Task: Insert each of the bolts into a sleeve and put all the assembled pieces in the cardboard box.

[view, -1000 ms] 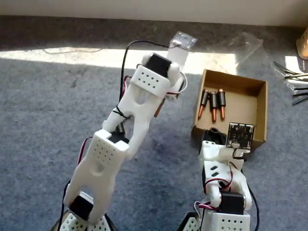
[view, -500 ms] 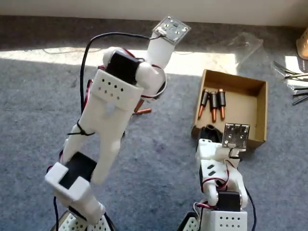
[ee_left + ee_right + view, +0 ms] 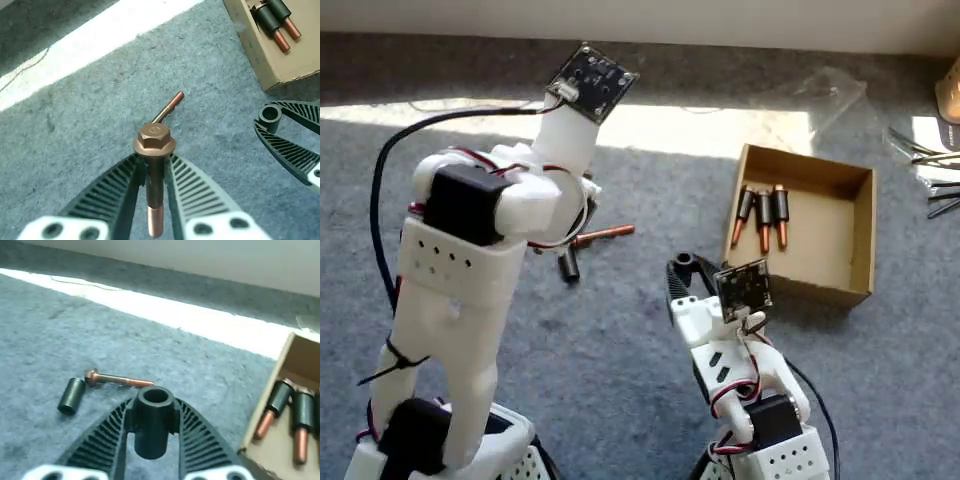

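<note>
Your left arm [image 3: 460, 300] has swung back from the box [image 3: 830, 240] and now stands folded and tall, well apart from it. Your right arm [image 3: 740, 370] has slid off the box's near wall and sits low over the carpet [image 3: 620, 340], near the box's corner.

The left gripper [image 3: 155, 160] is closed to a narrow gap around a bolt [image 3: 154, 142]. The bolt is copper-coloured, with its flanged hex head just past the fingertips and its threaded end back between the fingers. The right gripper [image 3: 152, 410] is clamped on a sleeve [image 3: 151, 435], a short black tube with its open bore at the fingertips.

Three assembled pieces [image 3: 761, 218] lie side by side inside the box, black sleeves on copper shafts. A loose bolt [image 3: 607, 234] lies on the carpet well apart from the box, and a loose sleeve [image 3: 569, 266] sits just beside its head.
</note>
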Controlling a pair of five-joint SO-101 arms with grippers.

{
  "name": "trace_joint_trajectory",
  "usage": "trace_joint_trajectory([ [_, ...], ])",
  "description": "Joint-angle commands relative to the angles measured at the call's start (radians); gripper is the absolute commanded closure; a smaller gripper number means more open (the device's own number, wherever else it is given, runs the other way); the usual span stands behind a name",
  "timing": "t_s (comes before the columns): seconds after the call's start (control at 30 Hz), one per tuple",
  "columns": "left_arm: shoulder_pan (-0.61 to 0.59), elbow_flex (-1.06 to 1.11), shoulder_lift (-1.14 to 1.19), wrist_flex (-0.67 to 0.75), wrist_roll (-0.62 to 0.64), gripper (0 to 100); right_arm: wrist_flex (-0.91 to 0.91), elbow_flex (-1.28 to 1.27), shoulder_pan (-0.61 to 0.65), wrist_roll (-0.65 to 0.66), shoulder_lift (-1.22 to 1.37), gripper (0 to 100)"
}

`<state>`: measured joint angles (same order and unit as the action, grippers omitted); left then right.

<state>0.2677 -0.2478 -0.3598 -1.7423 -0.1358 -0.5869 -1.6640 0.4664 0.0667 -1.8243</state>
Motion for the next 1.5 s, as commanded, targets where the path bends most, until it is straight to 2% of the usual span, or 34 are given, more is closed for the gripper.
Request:
trace_joint_trajectory([
  [0.0,-0.056,0.067,-0.127,0.054,-0.006,97,0.104,-0.002,0.117,0.048,-0.013,99.4],
  [0.13,-0.093,0.17,-0.266,0.124,-0.006,97,0.189,-0.004,0.202,0.048,-0.013,99.4],
  [0.27,-0.09,0.283,-0.423,0.212,-0.006,97,0.275,-0.012,0.222,0.051,-0.013,99.4],
  [0.47,-0.093,0.516,-0.596,0.439,-0.006,97,0.412,-0.048,0.222,0.06,-0.007,99.4],
  [0.57,-0.088,0.651,-0.661,0.571,-0.003,98,0.438,-0.079,0.222,0.129,-0.01,99.4],
  [0.87,-0.085,1.001,-0.846,1.037,-0.002,98,0.364,-0.15,0.22,0.144,-0.012,99.4],
  [1.03,0.013,1.152,-0.934,1.26,-0.002,98,0.306,-0.15,0.217,0.144,-0.012,99.4],
  [1.2,0.136,1.221,-0.952,1.352,-0.005,98,0.302,-0.15,0.216,0.144,-0.007,99.4],
  [1.47,0.14,1.219,-0.96,1.476,-0.006,98,0.263,-0.15,0.216,0.144,-0.012,99.4],
])
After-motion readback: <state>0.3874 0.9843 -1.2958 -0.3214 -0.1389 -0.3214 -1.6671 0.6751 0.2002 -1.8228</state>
